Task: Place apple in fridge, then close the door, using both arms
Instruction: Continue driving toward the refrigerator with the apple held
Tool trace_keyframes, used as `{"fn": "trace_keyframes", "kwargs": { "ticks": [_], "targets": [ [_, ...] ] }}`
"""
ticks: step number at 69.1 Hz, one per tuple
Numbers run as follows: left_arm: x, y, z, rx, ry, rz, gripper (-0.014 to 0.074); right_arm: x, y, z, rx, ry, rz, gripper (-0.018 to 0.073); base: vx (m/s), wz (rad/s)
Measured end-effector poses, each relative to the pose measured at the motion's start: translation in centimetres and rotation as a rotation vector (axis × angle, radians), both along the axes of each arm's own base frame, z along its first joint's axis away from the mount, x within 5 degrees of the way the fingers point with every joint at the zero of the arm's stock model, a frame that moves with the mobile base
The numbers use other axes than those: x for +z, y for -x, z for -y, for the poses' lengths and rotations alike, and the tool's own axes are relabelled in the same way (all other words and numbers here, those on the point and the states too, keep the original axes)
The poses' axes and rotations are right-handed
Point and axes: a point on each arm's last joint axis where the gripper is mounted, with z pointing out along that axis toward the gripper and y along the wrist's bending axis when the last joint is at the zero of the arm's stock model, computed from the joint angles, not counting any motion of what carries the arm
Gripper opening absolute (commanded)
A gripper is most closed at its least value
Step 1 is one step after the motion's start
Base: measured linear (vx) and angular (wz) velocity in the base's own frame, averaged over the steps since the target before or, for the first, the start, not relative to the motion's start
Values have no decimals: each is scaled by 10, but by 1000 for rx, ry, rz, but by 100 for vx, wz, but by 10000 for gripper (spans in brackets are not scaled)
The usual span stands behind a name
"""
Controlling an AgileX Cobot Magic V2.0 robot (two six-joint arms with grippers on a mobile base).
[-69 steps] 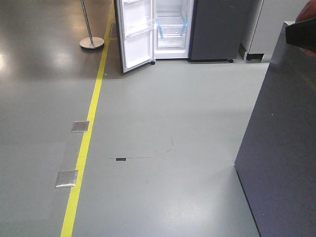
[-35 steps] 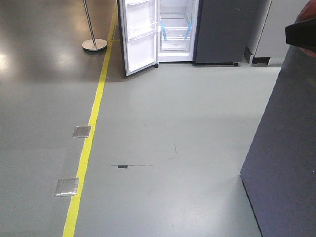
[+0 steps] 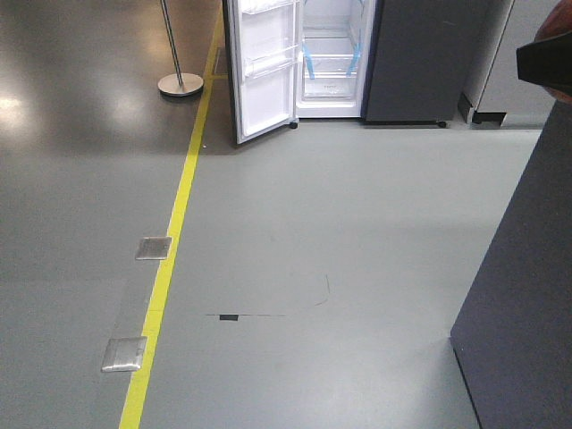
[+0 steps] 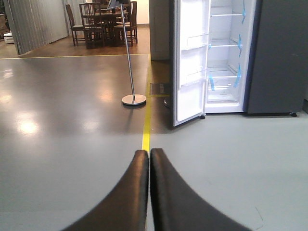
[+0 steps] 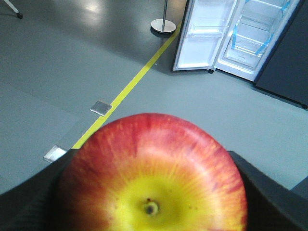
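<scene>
no readable txt, labels, brands or nos. in any view, fridge [image 3: 332, 85] and apple [image 5: 149, 163] bear no legible marks

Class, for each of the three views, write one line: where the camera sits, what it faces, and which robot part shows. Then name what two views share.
Front view: high, looking down toward the open fridge; black arm part top right.
Left wrist: low, level, facing the fridge door; the shut left gripper shows.
Right wrist: angled down; dark fingers grip the apple.
Shared by all: fridge, yellow floor line.
</scene>
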Motion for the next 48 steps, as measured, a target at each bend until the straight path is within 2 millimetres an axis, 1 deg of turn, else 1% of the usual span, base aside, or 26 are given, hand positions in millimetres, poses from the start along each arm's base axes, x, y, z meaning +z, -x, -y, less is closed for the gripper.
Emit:
{"fn": "trace_keyframes", "kwargs": {
  "ticks": [48],
  "targets": [
    [0,0,0,0,0,0,-8,0,0,0,0,0,0,76,15,2]
  ]
}}
